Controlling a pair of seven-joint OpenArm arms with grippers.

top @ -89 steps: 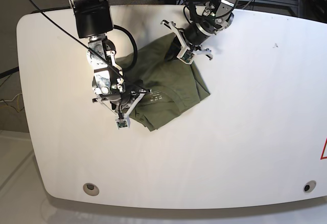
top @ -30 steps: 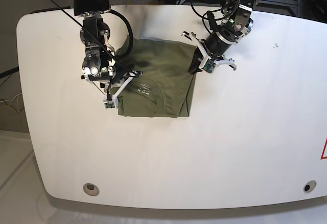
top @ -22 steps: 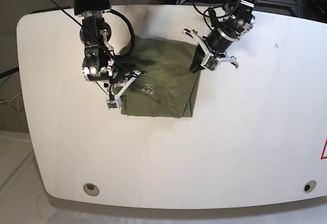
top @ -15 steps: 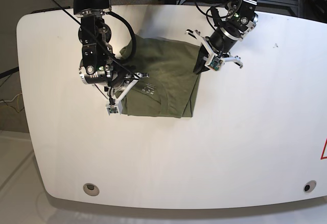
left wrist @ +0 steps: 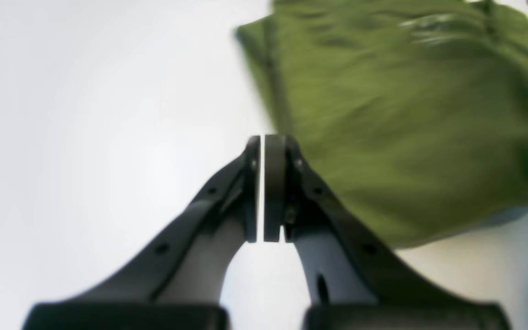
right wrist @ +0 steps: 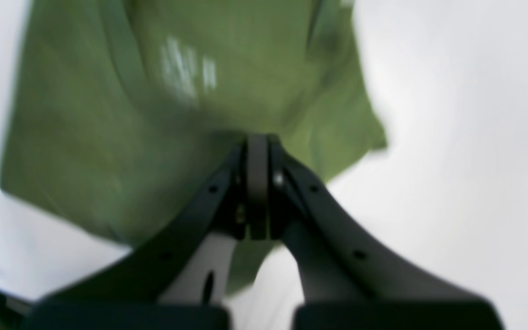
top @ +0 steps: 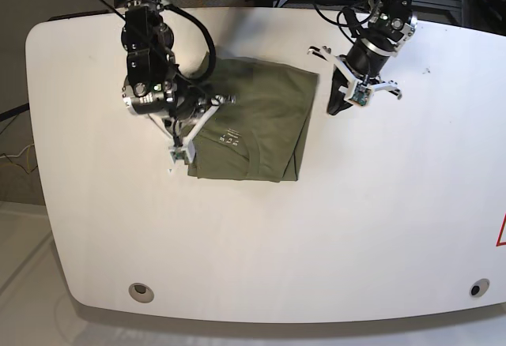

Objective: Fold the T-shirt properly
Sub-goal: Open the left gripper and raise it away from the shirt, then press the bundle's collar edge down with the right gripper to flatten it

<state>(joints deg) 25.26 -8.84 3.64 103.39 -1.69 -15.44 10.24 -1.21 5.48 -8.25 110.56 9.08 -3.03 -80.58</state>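
The left gripper (top: 341,103) hangs just off the T-shirt's (top: 249,129) edge over bare white table (top: 379,227), fingers pressed nearly together with only a hairline gap and nothing between them. The right gripper (top: 186,142) sits over the shirt's opposite edge, likewise closed; whether it pinches cloth I cannot tell. The shirt lies as a compact rectangle, neck label (top: 229,135) upward, so the folding looks largely done. Nothing obstructs either arm.
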